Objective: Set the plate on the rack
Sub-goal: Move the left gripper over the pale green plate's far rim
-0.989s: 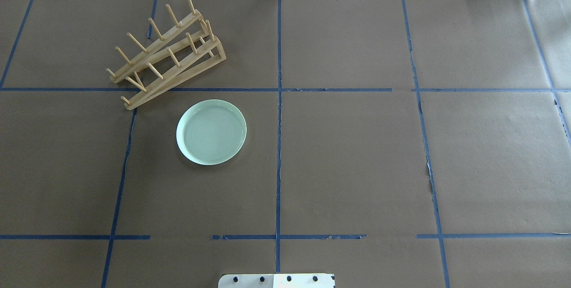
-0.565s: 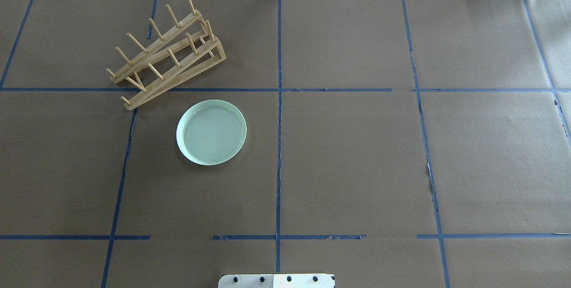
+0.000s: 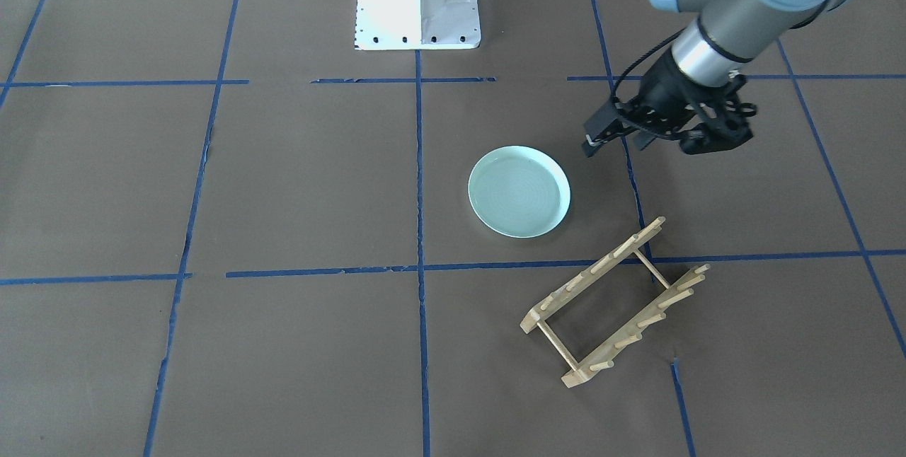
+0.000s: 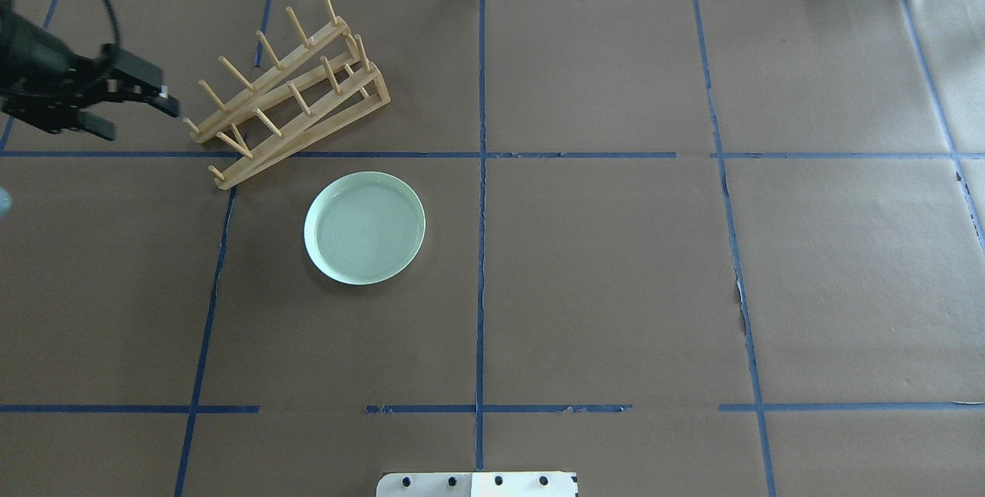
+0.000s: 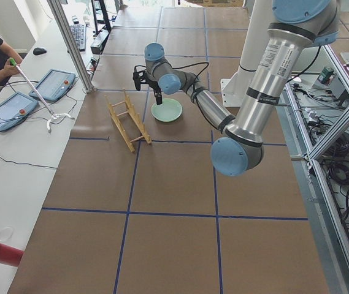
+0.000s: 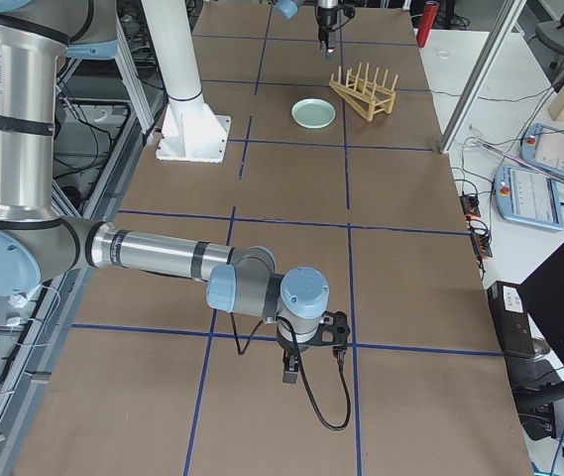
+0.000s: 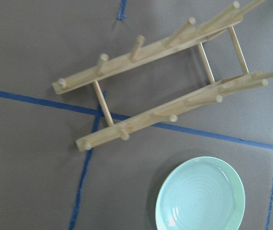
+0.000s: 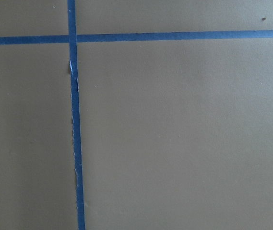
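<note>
Overall, the mint-green plate lies flat, face up, on the brown-paper worktop, left of the centre tape line and on the robot's side of the wooden dish rack. A strip of bare paper separates the two. The rack stands diagonally with its pegs up and nothing slotted in it. The left pincer hangs above the worktop by the rack's left end, its fingers spread apart and holding nothing. Its wrist view looks down on both the rack and the plate. Bare paper crossed by blue tape lines surrounds the plate on its other sides. The right pincer sits low over the worktop's far right, well apart; whether it is open I cannot tell.
</note>
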